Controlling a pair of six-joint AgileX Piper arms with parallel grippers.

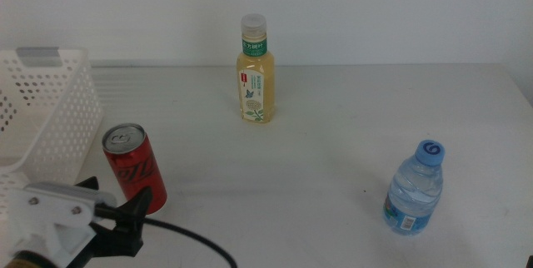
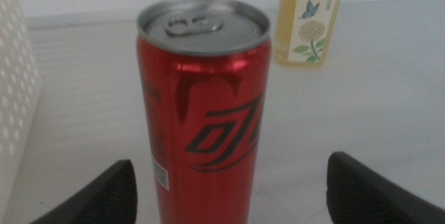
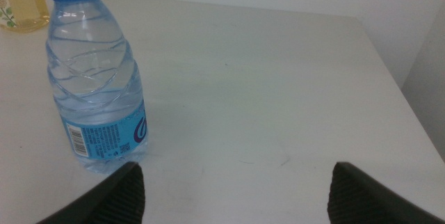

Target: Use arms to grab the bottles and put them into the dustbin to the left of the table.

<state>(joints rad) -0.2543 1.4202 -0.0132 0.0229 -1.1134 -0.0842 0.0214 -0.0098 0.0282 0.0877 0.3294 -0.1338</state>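
Observation:
A red soda can (image 1: 133,168) stands upright near the table's front left, beside the white perforated dustbin (image 1: 50,110). My left gripper (image 1: 133,214) sits just in front of the can. In the left wrist view it is open (image 2: 231,163), with the can (image 2: 201,120) between its jaws and not touched. The yellow tea bottle (image 1: 256,72) stands upright at the back middle. Front right stands the clear water bottle (image 1: 415,189). In the right wrist view, my right gripper (image 3: 236,172) is open and the water bottle (image 3: 94,85) stands ahead of one jaw, off centre. The right arm is outside the middle view.
The dustbin's wall (image 2: 14,92) lies close beside the can. The tea bottle (image 2: 309,22) shows behind the can. A thick black cable (image 1: 200,243) trails from the left arm along the front edge. The table's right edge (image 3: 400,78) is well away from the water bottle.

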